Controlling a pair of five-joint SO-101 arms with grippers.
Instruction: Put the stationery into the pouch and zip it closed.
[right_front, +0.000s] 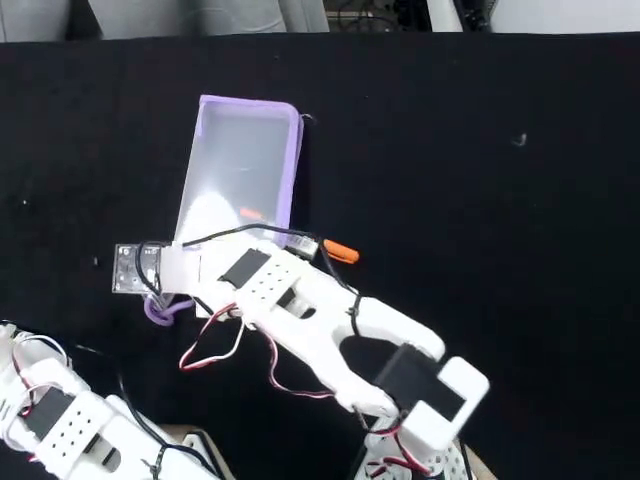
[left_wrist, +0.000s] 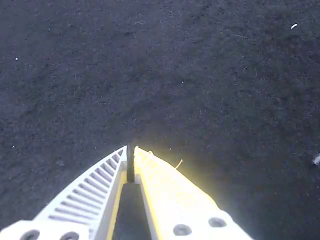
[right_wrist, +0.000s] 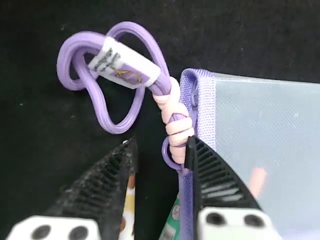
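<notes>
The pouch (right_front: 240, 160) — translucent, purple-edged — lies flat on the black table (right_front: 500, 200), with a small orange item (right_front: 250, 213) showing through its wall. At its near end the braided zipper pull (right_wrist: 175, 125) and purple cord loop (right_wrist: 100, 70) sit just ahead of the right gripper (right_wrist: 160, 145), whose jaws are spread to either side of the pull. The left gripper (left_wrist: 131, 150) hangs over bare table, well apart — fingers pressed together.

No legible text found. I note one white tag (right_wrist: 122, 67) on the purple cord loop (right_wrist: 67, 65) (dark print, unreadable).
</notes>
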